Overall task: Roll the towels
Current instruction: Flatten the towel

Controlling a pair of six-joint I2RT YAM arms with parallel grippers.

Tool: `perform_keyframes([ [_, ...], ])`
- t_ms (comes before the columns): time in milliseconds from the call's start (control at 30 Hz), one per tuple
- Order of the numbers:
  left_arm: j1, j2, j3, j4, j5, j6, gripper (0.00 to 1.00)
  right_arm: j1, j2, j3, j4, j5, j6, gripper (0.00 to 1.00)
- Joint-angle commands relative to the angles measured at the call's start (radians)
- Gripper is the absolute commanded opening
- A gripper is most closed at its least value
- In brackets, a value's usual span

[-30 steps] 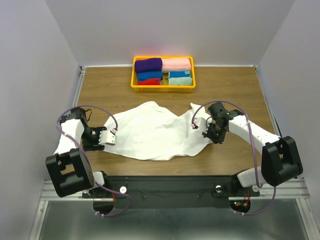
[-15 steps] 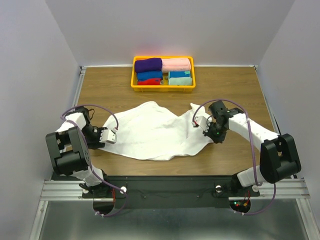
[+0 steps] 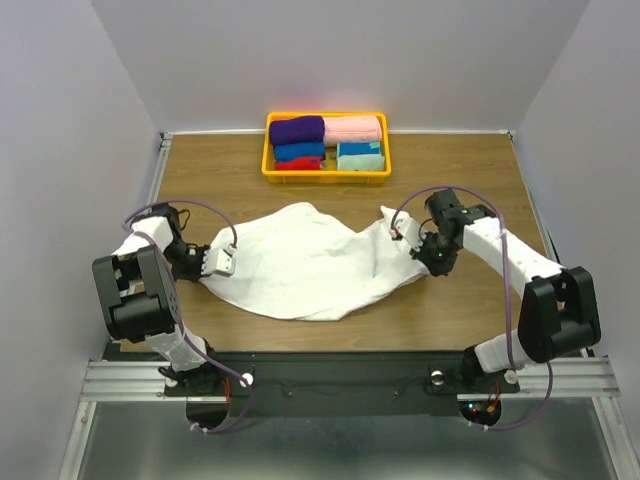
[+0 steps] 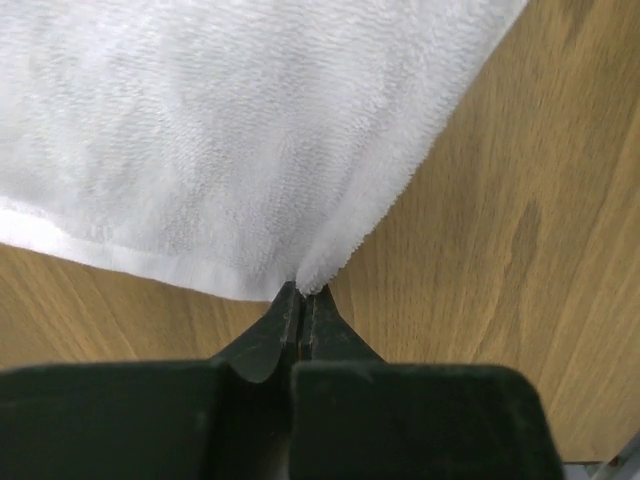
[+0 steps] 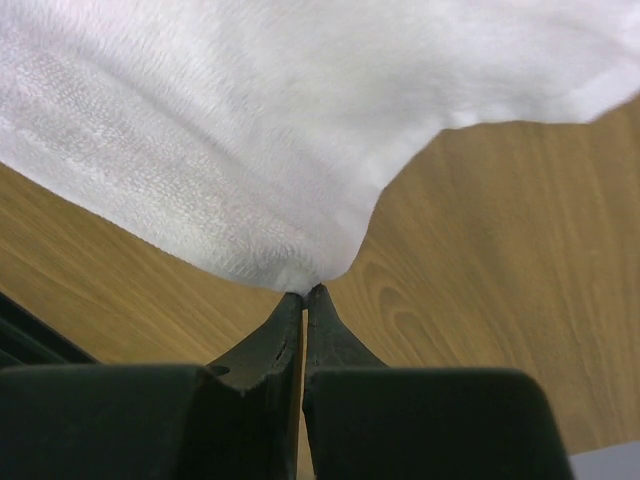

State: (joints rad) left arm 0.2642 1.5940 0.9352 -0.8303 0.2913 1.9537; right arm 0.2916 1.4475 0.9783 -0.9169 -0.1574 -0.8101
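Evenly, with left claw (image 4: 301, 295) and right claw (image 5: 305, 295) each pinching a towel (image 3: 310, 265) edge, draw apart low over the desk (image 3: 450, 310) to flatten wrinkles before rolling.

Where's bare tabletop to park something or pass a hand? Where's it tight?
Bare wood table: both far corners flanking the yellow plastic basket, plus a band between basket and the white terry towel. Thin strip along the near edge. Crowded: the middle, towel spread between left tool and right tool, both clamped on it.
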Motion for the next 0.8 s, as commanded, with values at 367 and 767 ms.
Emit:
perform_keyframes([
  [367,0.023,0.063,0.968,-0.208,0.542,-0.861,0.00,-0.287,0.054,0.685,-0.079,-0.143,0.094,0.01],
  [767,0.024,-0.434,0.671,-0.027,0.411,-1.090,0.00,-0.312,-0.183,0.737,-0.117,-0.059,0.141,0.01],
])
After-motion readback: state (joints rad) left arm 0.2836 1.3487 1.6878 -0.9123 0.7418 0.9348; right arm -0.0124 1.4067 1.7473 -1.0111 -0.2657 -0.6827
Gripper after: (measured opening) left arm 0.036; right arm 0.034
